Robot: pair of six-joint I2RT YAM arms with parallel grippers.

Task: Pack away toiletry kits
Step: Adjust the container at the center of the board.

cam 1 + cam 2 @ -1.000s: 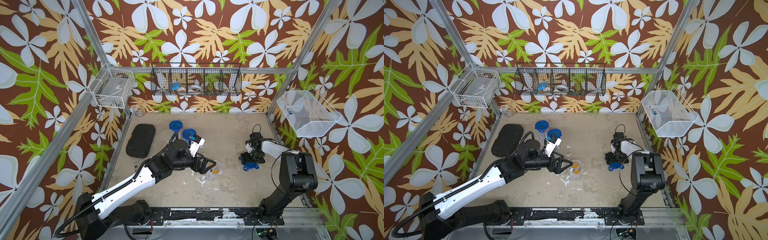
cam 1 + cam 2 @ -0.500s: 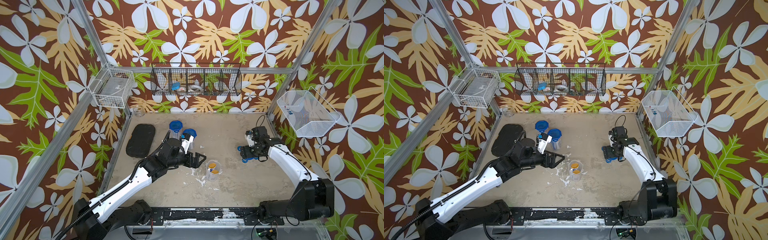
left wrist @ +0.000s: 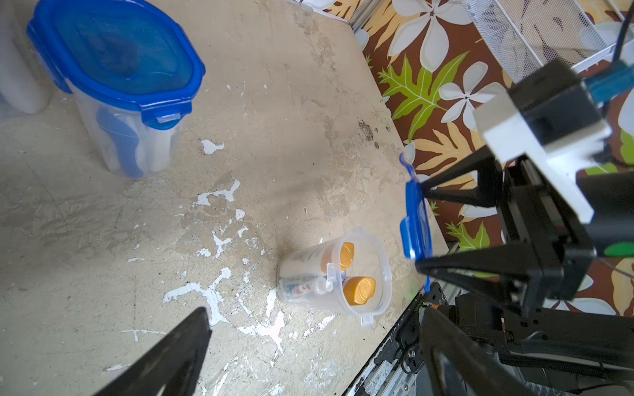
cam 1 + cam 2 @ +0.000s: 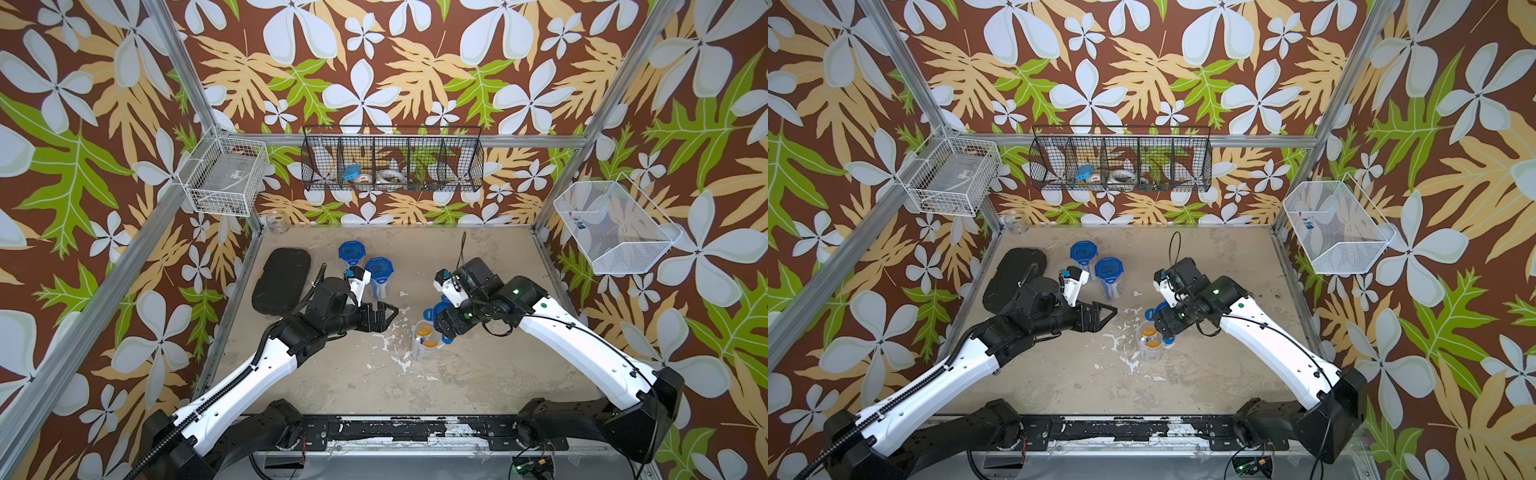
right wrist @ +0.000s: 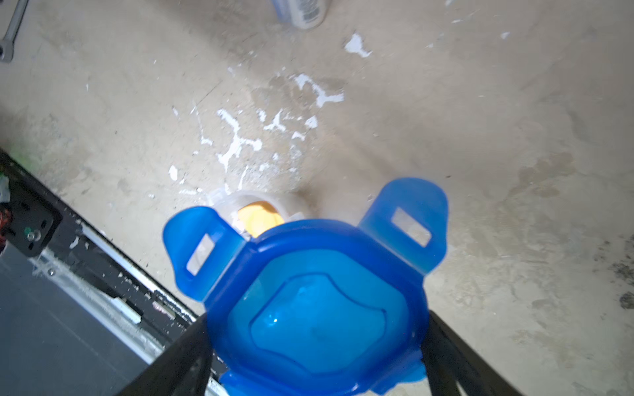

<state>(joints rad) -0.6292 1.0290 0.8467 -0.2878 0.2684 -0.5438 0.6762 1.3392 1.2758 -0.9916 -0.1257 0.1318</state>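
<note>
I see two cups (image 4: 378, 268) already lidded at the back left of the table (image 4: 490, 374), while my right gripper (image 3: 421, 229) pinches the last blue lid (image 5: 315, 308) just beside the open, filled third cup (image 4: 424, 343), and my left gripper (image 4: 386, 316) hangs spread, empty.

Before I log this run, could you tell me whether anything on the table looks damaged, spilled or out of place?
Nothing is spilled. The table is chipped in white patches beside the open cup, which stands upright. Its blue lid is off, clamped in the right gripper close by.
</note>
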